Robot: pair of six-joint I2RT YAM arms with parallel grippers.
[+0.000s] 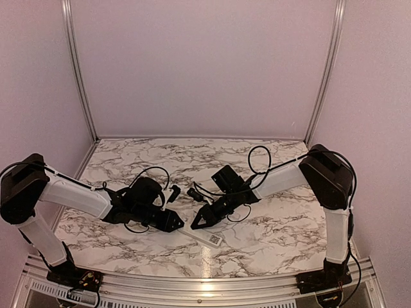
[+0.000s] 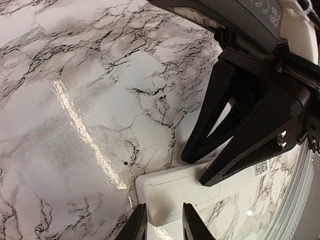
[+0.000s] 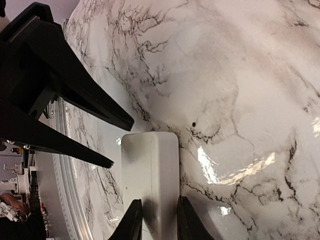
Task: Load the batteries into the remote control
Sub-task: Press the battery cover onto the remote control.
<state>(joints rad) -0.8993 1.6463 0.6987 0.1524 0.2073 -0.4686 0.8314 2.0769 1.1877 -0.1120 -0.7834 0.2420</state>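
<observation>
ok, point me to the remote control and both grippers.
remote control (image 3: 150, 172), right wrist view, middle of its white upper face.
left gripper (image 2: 164, 206), left wrist view, midway between its fingertips.
right gripper (image 3: 159, 200), right wrist view, midway between its fingertips.

Remote control cut off at bottom edge, both wrist views. Top view: one end hidden under left gripper, right gripper. Label unreadable.
</observation>
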